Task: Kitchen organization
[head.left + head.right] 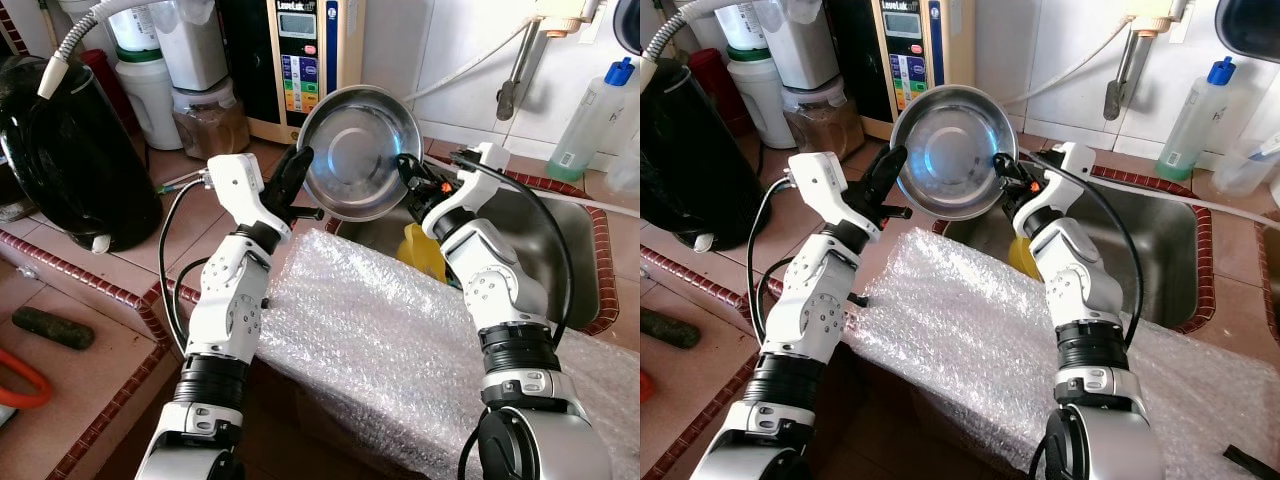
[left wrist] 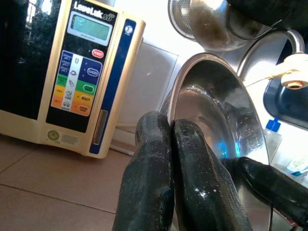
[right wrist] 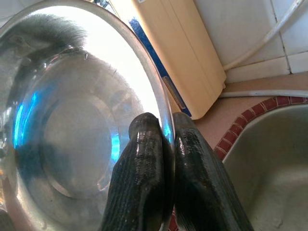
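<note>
Steel gleams between the two arms: a round metal bowl (image 1: 360, 152) is held up on edge above the near corner of the sink (image 1: 560, 250), its hollow facing the robot. The left gripper (image 1: 293, 172) is clenched on the bowl's left rim, and in the left wrist view its two black fingers (image 2: 187, 178) lie pressed together with the rim pinched between them. The right gripper (image 1: 410, 172) grasps the opposite rim (the right wrist view shows the thin edge of the bowl (image 3: 72, 125) running straight down between its fingers (image 3: 139, 173)). So the bowl hangs in the air, tilted nearly upright and touching nothing but the two grippers.

Below the arms a sheet of bubble wrap (image 1: 380, 340) lies spread over the front of the tiled tabletop (image 1: 90, 290). Something yellow (image 1: 420, 250) sits in the sink just beside the right arm. Behind the bowl, against the wall, stands a cream water machine (image 1: 300, 60) with coloured buttons. A black rounded appliance (image 1: 70, 150) rests at the far left, and a clear bottle with a blue cap (image 1: 592, 115) stands beyond the sink on the right.
</note>
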Tool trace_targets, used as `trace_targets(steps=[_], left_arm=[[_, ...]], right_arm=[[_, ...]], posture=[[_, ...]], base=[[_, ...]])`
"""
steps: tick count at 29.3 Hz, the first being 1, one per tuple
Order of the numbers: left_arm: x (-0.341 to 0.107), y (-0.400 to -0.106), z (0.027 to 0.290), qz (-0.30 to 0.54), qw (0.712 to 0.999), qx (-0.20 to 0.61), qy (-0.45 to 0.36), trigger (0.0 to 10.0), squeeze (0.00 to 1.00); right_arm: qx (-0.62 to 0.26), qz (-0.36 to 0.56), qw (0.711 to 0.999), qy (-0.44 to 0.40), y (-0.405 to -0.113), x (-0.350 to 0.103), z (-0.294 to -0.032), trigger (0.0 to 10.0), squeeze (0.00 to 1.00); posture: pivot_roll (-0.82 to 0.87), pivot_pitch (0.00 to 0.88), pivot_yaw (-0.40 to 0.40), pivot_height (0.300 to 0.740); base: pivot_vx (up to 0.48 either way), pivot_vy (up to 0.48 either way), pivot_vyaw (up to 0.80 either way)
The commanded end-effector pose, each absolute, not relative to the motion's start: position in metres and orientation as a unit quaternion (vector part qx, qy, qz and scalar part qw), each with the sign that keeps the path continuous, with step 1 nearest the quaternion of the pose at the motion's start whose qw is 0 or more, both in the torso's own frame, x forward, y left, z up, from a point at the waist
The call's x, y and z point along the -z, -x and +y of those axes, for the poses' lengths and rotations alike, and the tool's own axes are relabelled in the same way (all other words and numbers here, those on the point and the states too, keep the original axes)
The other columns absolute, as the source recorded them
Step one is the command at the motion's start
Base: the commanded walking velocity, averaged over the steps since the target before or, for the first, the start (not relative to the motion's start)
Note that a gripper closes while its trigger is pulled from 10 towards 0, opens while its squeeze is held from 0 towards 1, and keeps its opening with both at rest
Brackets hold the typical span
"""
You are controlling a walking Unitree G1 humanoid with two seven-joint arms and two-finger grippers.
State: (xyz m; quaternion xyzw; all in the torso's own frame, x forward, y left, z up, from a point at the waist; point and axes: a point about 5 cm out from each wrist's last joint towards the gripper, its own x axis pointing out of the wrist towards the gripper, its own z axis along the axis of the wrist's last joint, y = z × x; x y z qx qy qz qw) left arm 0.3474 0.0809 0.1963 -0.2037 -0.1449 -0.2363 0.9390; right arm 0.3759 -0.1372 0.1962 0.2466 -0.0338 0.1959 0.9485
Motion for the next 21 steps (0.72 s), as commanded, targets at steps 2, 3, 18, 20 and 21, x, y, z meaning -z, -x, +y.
trace_targets(steps=[2, 3, 18, 20, 21], left_arm=[[-0.202, -0.347, 0.068, -0.144, 0.935, 0.264, 0.188, 10.0, 0.00], [-0.201, -0.347, 0.067, -0.140, 0.936, 0.266, 0.186, 10.0, 0.00], [-0.192, -0.347, 0.068, -0.118, 0.942, 0.259, 0.179, 10.0, 1.00], [-0.189, -0.347, 0.070, -0.113, 0.943, 0.258, 0.176, 10.0, 1.00], [-0.189, -0.347, 0.070, -0.113, 0.943, 0.258, 0.176, 10.0, 1.00]], right_arm=[[-0.206, -0.025, 0.951, -0.231, -0.376, -0.197, -0.129, 0.0, 0.00], [-0.205, -0.025, 0.951, -0.231, -0.376, -0.197, -0.129, 0.0, 0.00], [-0.199, -0.018, 0.952, -0.231, -0.376, -0.192, -0.126, 0.0, 0.00], [-0.192, -0.017, 0.956, -0.223, -0.377, -0.192, -0.126, 0.0, 0.00], [-0.192, -0.017, 0.956, -0.223, -0.377, -0.192, -0.126, 0.0, 0.00]], posture=[[0.00, 0.000, 0.058, 0.740], [0.00, 0.000, 0.058, 0.740], [0.02, 0.000, 0.051, 0.740], [0.02, 0.000, 0.048, 0.740], [0.02, 0.000, 0.048, 0.740]], base=[[0.000, 0.000, 0.00], [0.000, 0.000, 0.00], [0.000, 0.000, 0.00], [0.000, 0.000, 0.00], [0.000, 0.000, 0.00]])
